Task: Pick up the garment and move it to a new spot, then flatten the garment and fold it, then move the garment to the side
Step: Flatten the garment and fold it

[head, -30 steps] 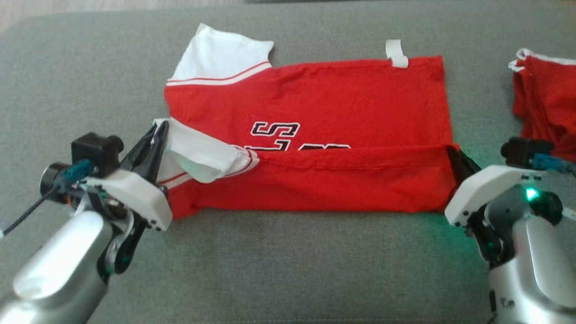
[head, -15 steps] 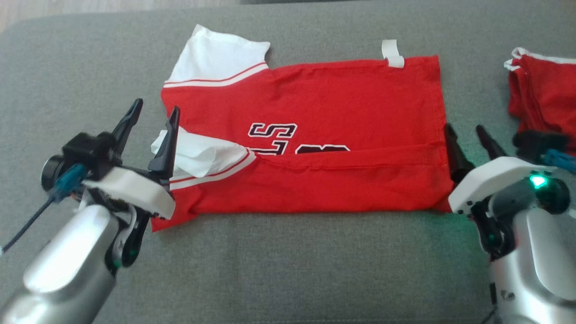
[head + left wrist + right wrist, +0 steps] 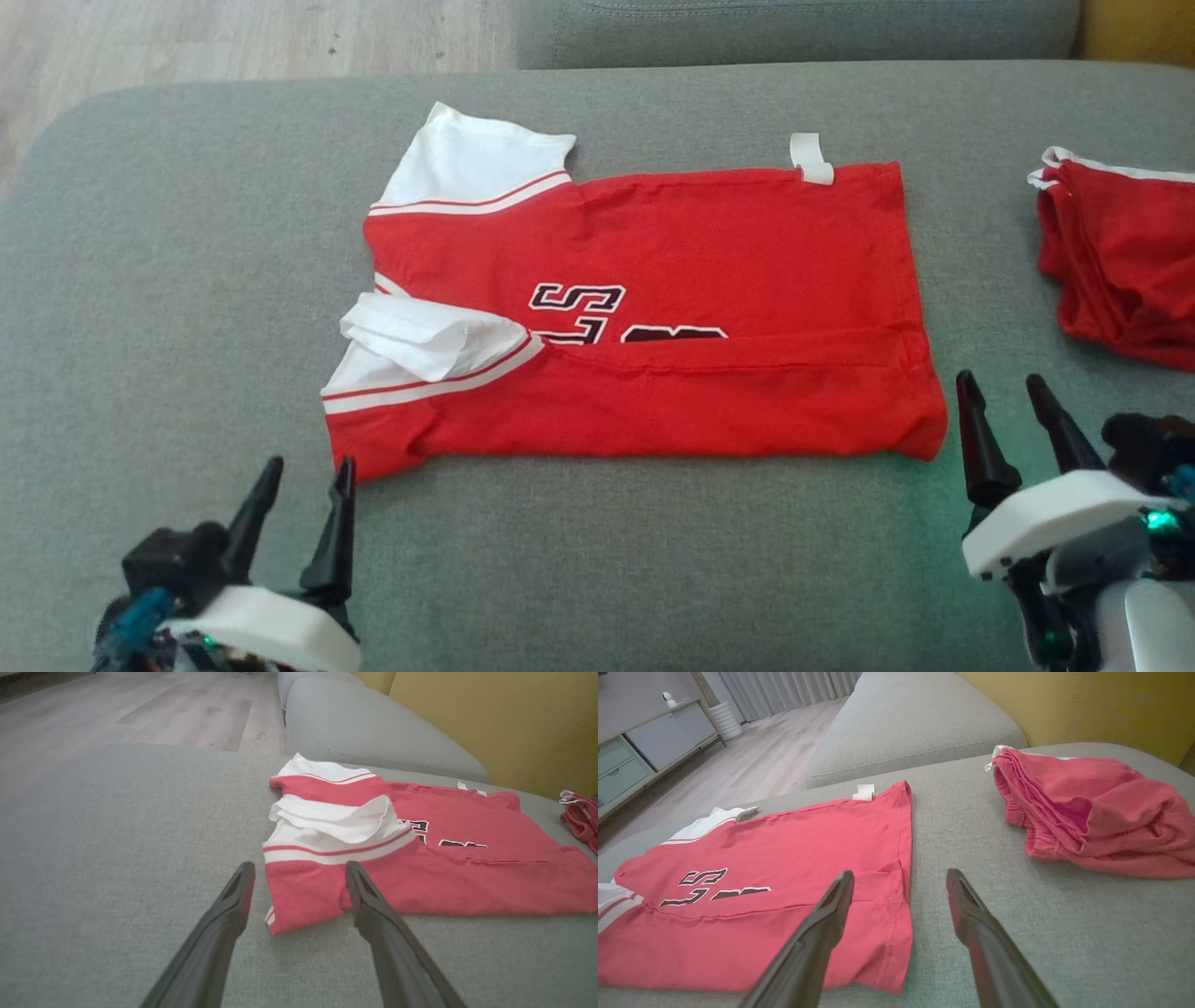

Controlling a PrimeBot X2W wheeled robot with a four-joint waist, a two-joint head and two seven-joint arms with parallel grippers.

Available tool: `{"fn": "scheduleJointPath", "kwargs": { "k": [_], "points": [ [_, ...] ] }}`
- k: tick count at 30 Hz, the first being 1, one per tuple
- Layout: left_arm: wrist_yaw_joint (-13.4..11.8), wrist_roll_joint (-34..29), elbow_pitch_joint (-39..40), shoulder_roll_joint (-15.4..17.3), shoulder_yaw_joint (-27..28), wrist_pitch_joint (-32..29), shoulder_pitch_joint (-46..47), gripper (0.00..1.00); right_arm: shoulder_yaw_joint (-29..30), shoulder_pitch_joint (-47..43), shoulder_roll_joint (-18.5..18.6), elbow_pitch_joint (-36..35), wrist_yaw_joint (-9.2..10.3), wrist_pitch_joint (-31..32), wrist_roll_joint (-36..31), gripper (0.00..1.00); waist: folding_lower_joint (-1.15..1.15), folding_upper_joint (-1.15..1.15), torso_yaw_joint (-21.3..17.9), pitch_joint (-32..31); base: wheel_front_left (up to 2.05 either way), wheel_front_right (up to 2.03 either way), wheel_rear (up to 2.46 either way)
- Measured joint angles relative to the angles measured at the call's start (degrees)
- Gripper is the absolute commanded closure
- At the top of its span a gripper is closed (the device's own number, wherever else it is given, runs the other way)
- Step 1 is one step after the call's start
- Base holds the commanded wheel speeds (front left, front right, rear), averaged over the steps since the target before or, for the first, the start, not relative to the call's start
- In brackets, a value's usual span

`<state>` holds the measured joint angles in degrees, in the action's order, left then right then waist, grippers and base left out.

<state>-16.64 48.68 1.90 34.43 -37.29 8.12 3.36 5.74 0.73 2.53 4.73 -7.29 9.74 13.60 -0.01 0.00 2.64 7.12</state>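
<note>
The garment [image 3: 653,308] is a red jersey with white sleeves and black lettering, lying flat on the grey sofa seat with its near edge folded up over the body. In the left wrist view the garment [image 3: 397,858] has a white sleeve bunched on top. In the right wrist view the garment [image 3: 784,886] ends at its hem. My left gripper [image 3: 301,471] hangs open just short of the garment's near left corner, holding nothing. At the near right corner my right gripper [image 3: 1004,387] also stands open and empty, apart from the cloth.
A second red garment [image 3: 1120,252] lies crumpled at the seat's right side, also seen as a red heap [image 3: 1092,812]. Another grey seat section lies beyond the far edge. Wooden floor [image 3: 233,37] lies beyond the seat's left end.
Both grippers opened, let go of the folded edge and drew back toward me. The fold stays lying on the garment. The head camera shifted too.
</note>
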Motion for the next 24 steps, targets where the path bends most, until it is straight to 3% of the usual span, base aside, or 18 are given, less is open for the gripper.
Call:
{"fn": "scheduleJointPath", "kwargs": {
  "k": [18,19,21,24],
  "points": [
    [5.6,7.4,-17.4,-6.8,0.1,-4.7,7.6,0.02,-1.7,2.1,0.0,0.7,0.0,0.9,-0.6,0.0,0.02,0.0,-2.4,5.9,0.0,0.0,0.0],
    [5.7,7.4,-17.8,-6.9,0.1,-5.1,7.8,0.22,-1.7,2.2,0.0,1.2,0.0,0.9,-0.6,0.0,0.02,0.0,-2.5,6.1,0.0,0.0,0.0],
    [6.1,7.6,-18.4,-6.9,0.1,-5.1,8.1,0.96,-1.8,2.2,0.0,2.2,0.0,1.1,-0.6,0.0,0.02,0.0,-2.5,6.3,0.0,0.0,0.0],
    [6.8,7.9,-18.6,-7.5,-0.1,-5.5,8.4,1.0,-2.2,2.2,0.0,4.2,0.0,1.5,-0.5,0.0,0.02,0.0,-2.3,6.6,0.0,0.0,0.0]
  ]
}}
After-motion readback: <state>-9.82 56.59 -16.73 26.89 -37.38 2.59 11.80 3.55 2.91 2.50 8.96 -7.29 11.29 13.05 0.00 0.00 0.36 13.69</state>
